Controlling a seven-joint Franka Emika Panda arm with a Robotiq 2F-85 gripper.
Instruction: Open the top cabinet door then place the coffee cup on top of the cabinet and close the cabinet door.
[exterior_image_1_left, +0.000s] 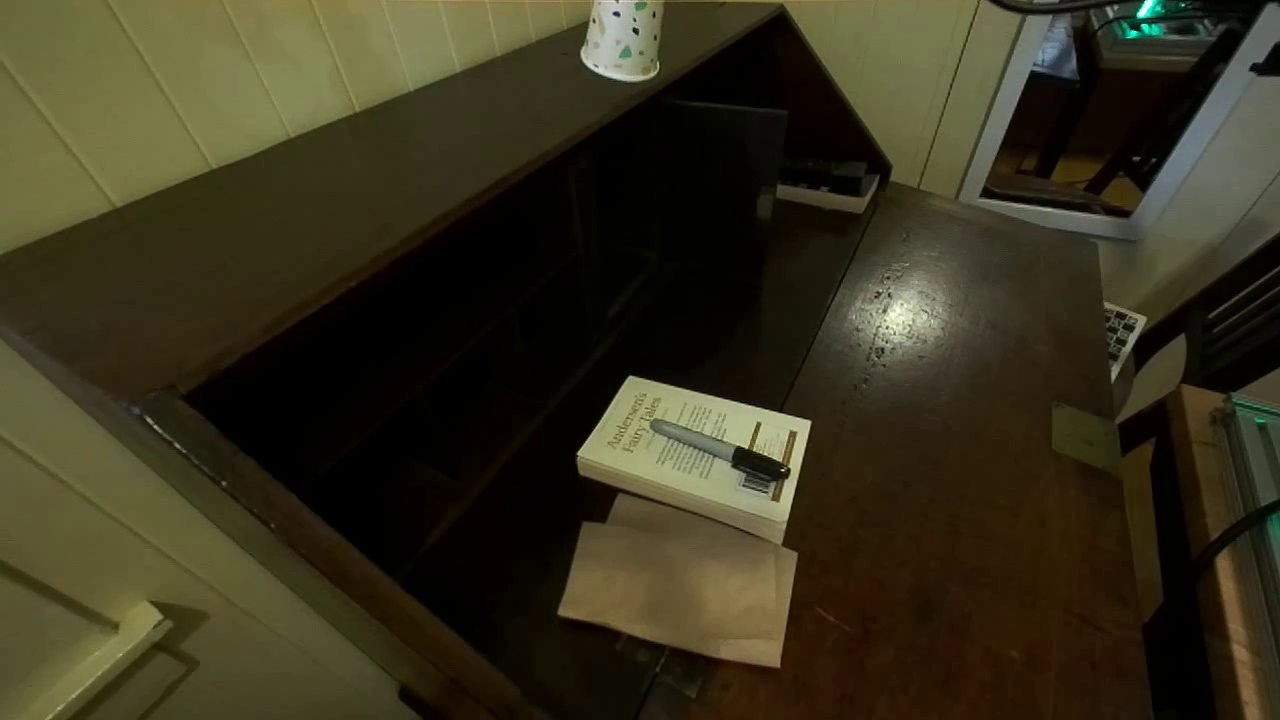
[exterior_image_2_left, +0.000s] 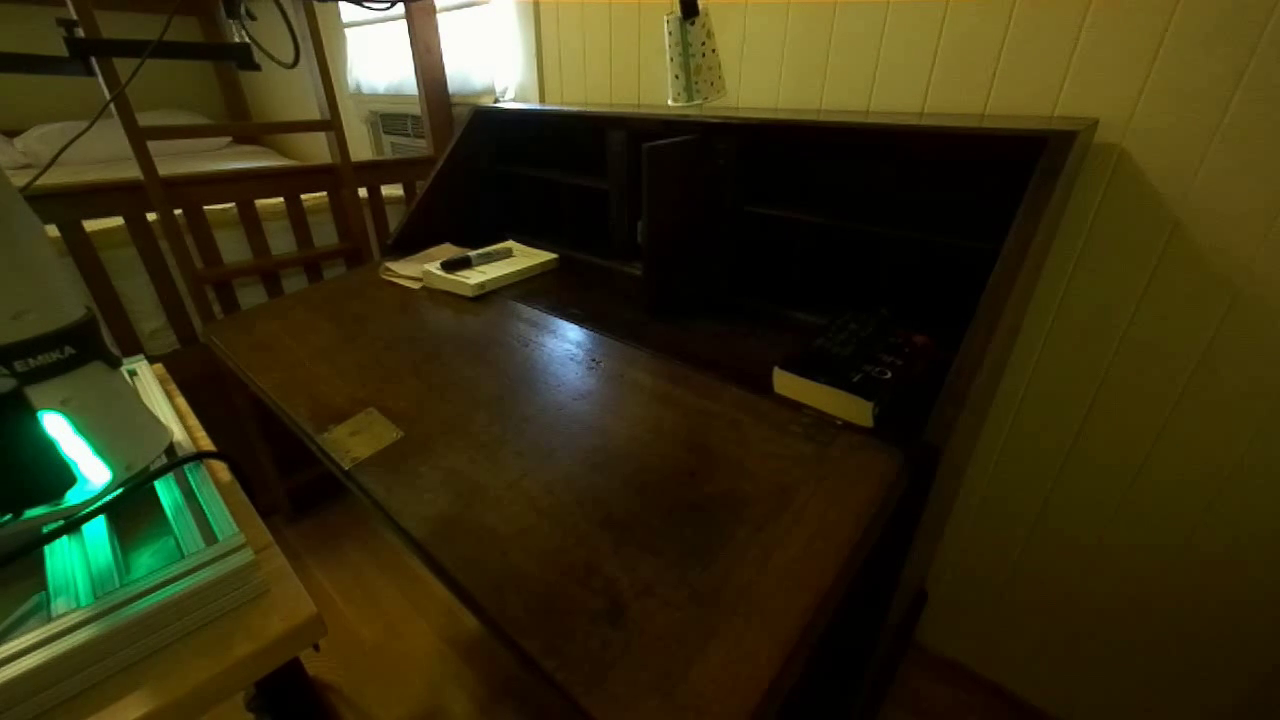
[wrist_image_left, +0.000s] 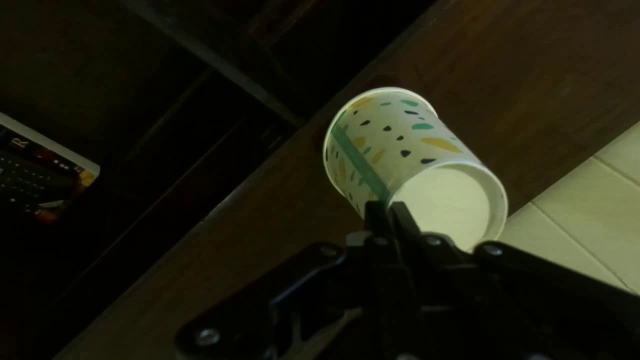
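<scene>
Held mouth-down over the plank top of the cabinet (exterior_image_1_left: 350, 180), seemingly near its front edge — the coffee cup (exterior_image_2_left: 695, 58), a little tilted in an exterior view, clearance between rim and wood too slight to judge. Below, swung outward from its compartment in both exterior views, the top cabinet door (exterior_image_2_left: 672, 225), with closing left for last. In doubt from here: a clean landing. Most likely mishap, a topple on release, owing to a hold at one side only and a rim perhaps not flat on the wood. Next in line, a roll over the front edge and a fall to the desk (exterior_image_2_left: 580, 480), the probable price of letting go too high or too far forward. Under too firm a downward push, possibly a buckled wall, given a thin, papery look. Later, a chance of a knock to the open door from a hurried swing. As for the jaws — drawn together almost completely, with barely a gap between the fingertips (wrist_image_left: 374, 214), and pinching the narrow upper rim of the cup, apparently with one tip outside the wall and one inside the recessed base.
</scene>
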